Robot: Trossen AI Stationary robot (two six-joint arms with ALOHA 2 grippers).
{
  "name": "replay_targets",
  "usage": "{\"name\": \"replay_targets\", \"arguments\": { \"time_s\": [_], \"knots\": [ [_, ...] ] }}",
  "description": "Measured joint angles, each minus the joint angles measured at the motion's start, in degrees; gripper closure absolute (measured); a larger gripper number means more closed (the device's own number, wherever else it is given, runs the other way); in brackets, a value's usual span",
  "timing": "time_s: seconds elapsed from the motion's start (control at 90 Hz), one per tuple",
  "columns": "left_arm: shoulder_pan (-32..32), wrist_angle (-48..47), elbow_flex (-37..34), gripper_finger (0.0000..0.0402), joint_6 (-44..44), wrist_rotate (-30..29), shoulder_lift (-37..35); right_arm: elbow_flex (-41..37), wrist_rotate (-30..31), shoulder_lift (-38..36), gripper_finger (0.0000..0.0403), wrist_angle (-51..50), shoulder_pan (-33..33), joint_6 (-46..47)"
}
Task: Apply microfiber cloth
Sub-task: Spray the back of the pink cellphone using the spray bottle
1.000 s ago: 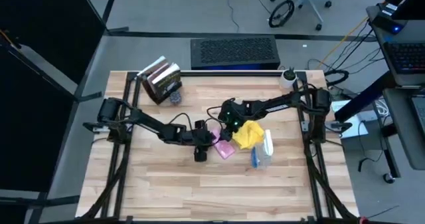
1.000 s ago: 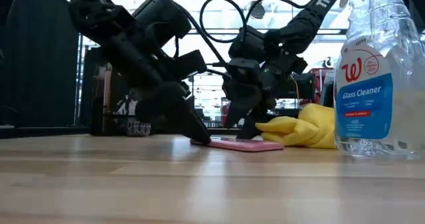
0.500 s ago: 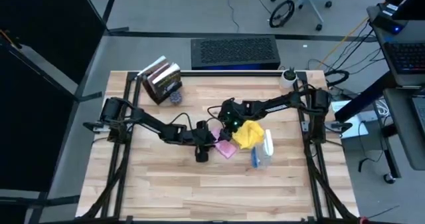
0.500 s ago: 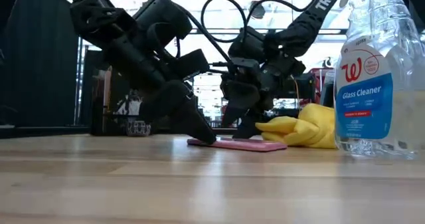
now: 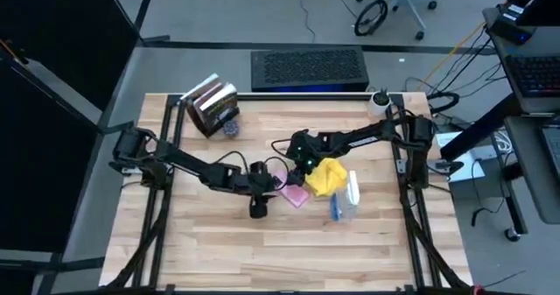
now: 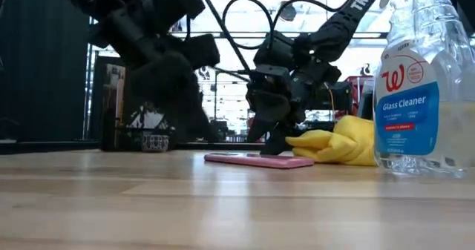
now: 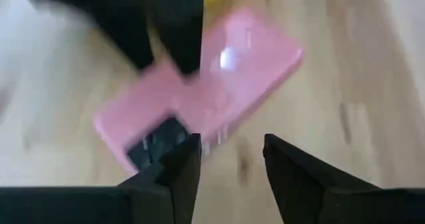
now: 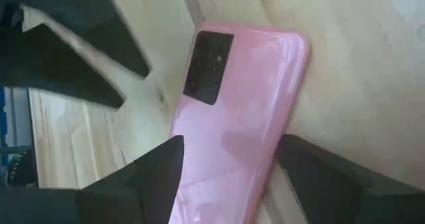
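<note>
Both empty claws, left gripper and right gripper, gape narrowly over the pink phone beside the microfiber cloth.

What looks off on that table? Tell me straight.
The pink phone lies back up with its camera block showing, so the screen faces the table. The microfiber cloth sits bunched in a heap beside it, not spread. The right gripper is over the phone, jaws open; the left gripper waits nearby, jaws open.

the left gripper pulled back off the pink phone and rose, and the phone lay uncovered.
</note>
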Motion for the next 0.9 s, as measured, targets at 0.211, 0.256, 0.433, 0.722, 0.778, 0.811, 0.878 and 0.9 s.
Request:
{"name": "replay_targets", "arguments": {
  "time_s": [0.211, 0.256, 0.433, 0.722, 0.778, 0.811, 0.878, 0.9],
  "knots": [
    [-0.3, 2.9, 0.2, 0.0252, -2.9, -6.1, 5.4, -0.1, 1.1, 0.0, 0.0161, 0.6, 0.5, 0.6],
    [-0.2, 3.9, 0.2, 0.0252, -3.2, -7.6, 6.3, -0.1, 1.4, -0.1, 0.0161, 0.8, 0.9, 1.3],
    [1.3, 11.1, 0.2, 0.0252, -3.4, -9.4, 8.7, -0.2, 1.6, -0.1, 0.0161, 2.4, 2.3, 1.7],
    [2.9, 13.5, 0.2, 0.0252, -3.0, -9.6, 9.5, -0.2, 0.7, 0.0, 0.0173, 4.9, 2.7, 1.2],
    [2.9, 13.2, 0.2, 0.0252, -3.0, -9.6, 9.4, -0.2, 0.6, 0.1, 0.0191, 4.9, 2.7, 1.0],
    [2.9, 13.0, 0.2, 0.0252, -3.0, -9.6, 9.4, -0.2, 0.6, 0.1, 0.0206, 5.0, 2.7, 0.5],
    [2.9, 13.0, 0.2, 0.0252, -2.9, -9.5, 9.4, -0.2, 0.6, 0.0, 0.0241, 5.1, 2.7, 0.1],
    [2.9, 12.9, 0.2, 0.0252, -2.8, -9.4, 9.3, -0.2, 0.5, -0.1, 0.0254, 5.0, 2.7, 0.1]
  ]
}}
